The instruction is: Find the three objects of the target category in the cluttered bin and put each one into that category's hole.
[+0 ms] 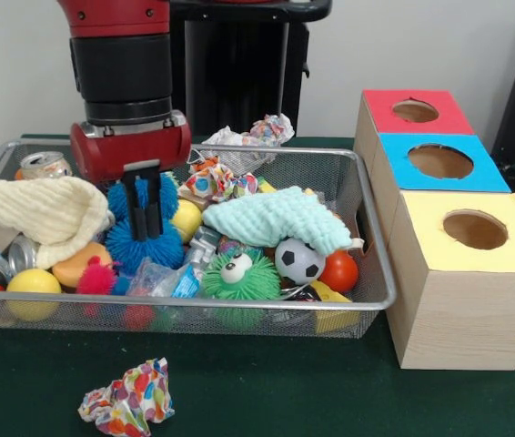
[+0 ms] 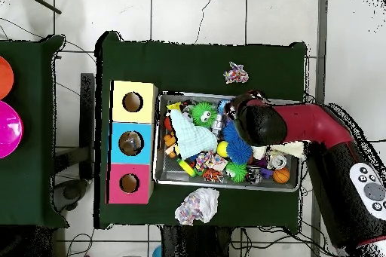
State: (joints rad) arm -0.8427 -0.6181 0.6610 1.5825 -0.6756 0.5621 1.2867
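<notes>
Now the gripper [image 1: 142, 202], fingers narrowly parted, is in front of and above a blue spiky ball [image 1: 141, 238] left of the mint cloth [image 1: 276, 217] in the wire bin [image 1: 367, 273]; it looks light and squishy, best pinched across its middle.

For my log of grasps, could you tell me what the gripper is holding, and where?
Nothing: the gripper is in front of and above the blue spiky ball in the bin, with its tips in plain view and empty.

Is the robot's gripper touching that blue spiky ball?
Not touching. In the front view the gripper has its dark fingers in front of the blue spiky ball, with spikes showing on both sides of them.
</notes>
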